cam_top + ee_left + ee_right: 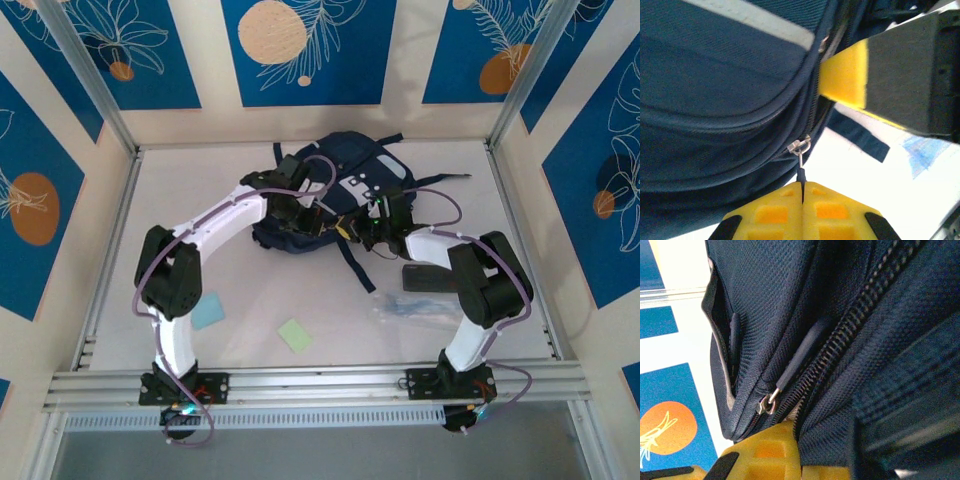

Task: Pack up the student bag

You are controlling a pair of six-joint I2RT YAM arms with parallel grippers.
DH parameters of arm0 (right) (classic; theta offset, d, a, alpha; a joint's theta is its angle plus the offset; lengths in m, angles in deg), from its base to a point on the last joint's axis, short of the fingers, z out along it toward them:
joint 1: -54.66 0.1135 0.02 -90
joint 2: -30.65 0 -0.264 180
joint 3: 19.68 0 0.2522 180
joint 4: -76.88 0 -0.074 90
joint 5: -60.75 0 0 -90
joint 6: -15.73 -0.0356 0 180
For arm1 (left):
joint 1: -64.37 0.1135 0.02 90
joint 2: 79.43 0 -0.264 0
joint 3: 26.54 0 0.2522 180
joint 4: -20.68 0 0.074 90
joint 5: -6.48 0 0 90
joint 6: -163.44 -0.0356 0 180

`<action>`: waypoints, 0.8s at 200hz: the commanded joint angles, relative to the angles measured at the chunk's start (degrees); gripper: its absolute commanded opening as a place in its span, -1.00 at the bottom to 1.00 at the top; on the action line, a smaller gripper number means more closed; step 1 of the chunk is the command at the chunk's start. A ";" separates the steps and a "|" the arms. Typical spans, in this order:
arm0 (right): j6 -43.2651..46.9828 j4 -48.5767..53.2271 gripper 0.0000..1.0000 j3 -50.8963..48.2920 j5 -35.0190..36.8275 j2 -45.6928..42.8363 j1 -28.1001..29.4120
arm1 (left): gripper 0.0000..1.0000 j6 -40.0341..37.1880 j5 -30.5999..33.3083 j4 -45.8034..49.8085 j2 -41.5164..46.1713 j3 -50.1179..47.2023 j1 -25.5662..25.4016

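Well, L gripper (802, 197) pinches zip tab (801, 175), R gripper (798, 455) student bag (840, 315) fabric.

White table (260, 290) enclosed on three sides by cream walls: back wall (400, 60), left wall (110, 200) and right wall (530, 190), each carrying deep-blue panels (300, 50) printed with white line-drawn leaves and orange or peach discs. Two aluminium posts, left post (85, 75) and right post (535, 70), rise at the back corners, and a ribbed aluminium rail (320, 385) spans the near edge above a grey strip (320, 455). Lighting is even and diffuse, with only soft shadows on the tabletop.
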 commanded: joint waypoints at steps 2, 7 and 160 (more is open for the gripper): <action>6.68 3.11 -1.00 0.46 2.04 -4.53 -2.82 | -1.00 -2.95 5.97 3.47 1.97 -1.74 1.14; 7.60 4.39 -1.00 0.88 1.58 -4.94 -3.04 | -1.00 -3.22 6.39 3.40 1.59 -1.76 1.20; 8.32 5.04 -1.00 1.74 -2.49 -4.72 -3.42 | -0.80 -3.13 5.82 -1.32 -6.43 -1.94 -1.20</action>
